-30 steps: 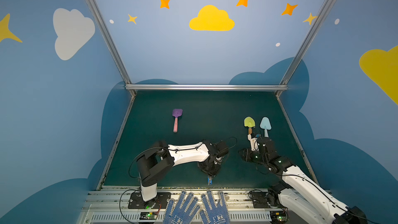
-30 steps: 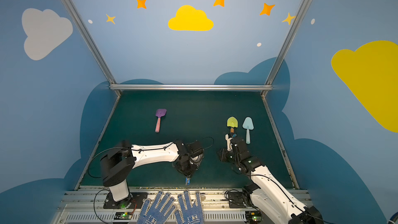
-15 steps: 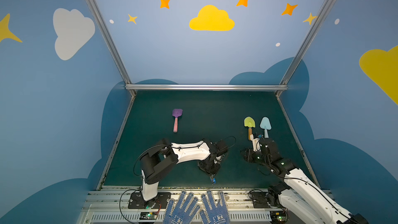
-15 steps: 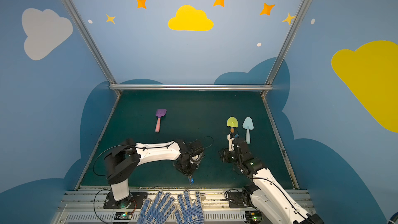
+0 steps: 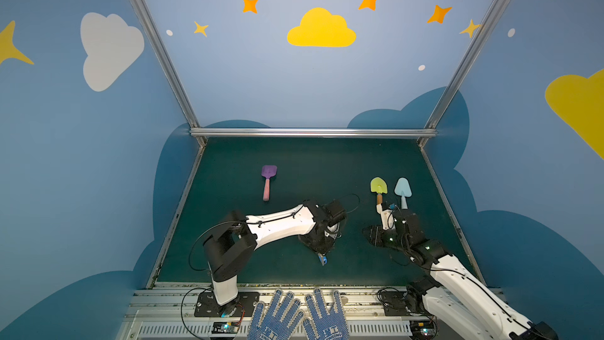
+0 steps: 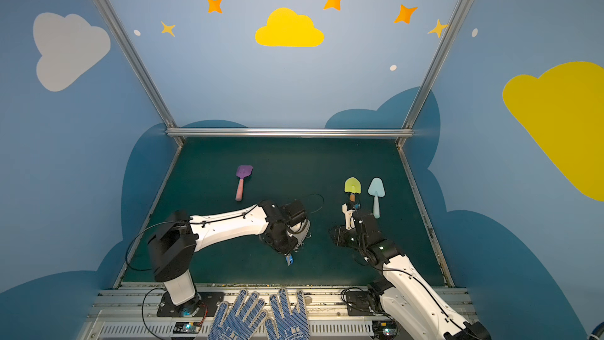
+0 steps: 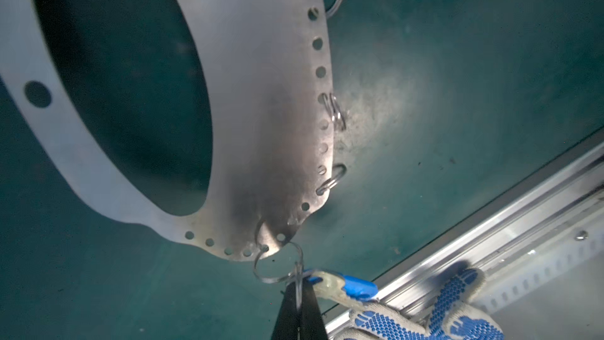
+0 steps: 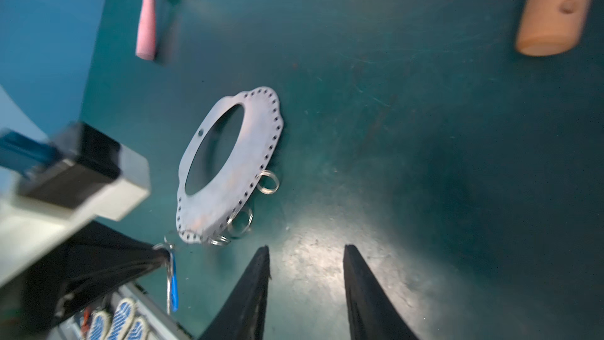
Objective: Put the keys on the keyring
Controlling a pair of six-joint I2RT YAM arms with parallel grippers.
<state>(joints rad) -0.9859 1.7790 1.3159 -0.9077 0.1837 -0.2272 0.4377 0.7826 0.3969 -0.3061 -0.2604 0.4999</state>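
Observation:
The keyring (image 7: 261,125), a flat grey oval band with edge holes and several small wire rings, lies on the green mat; it also shows at the keyring (image 8: 235,158) and the keyring (image 6: 302,233), and is mostly hidden under the left arm. My left gripper (image 7: 298,289) is shut on a thin wire ring at the head of the keys (image 7: 346,284), a silver key with a blue tag. A wire ring (image 7: 277,263) through one edge hole reaches that pinch. The keys (image 5: 323,259) poke out below the left gripper (image 5: 322,252). My right gripper (image 8: 305,250) is open over bare mat, beside the band.
Three toy shovels lie on the mat: purple (image 5: 268,181), yellow-green (image 5: 378,188) and light blue (image 5: 402,189). The yellow-green one's handle (image 8: 552,8) is close to the right arm. Blue-dotted gloves (image 5: 294,318) rest on the metal rail (image 7: 490,240) at the front edge.
My left jaws have shut on the wire ring at the key's head. The right jaws have narrowed a little, and that arm has shifted slightly.

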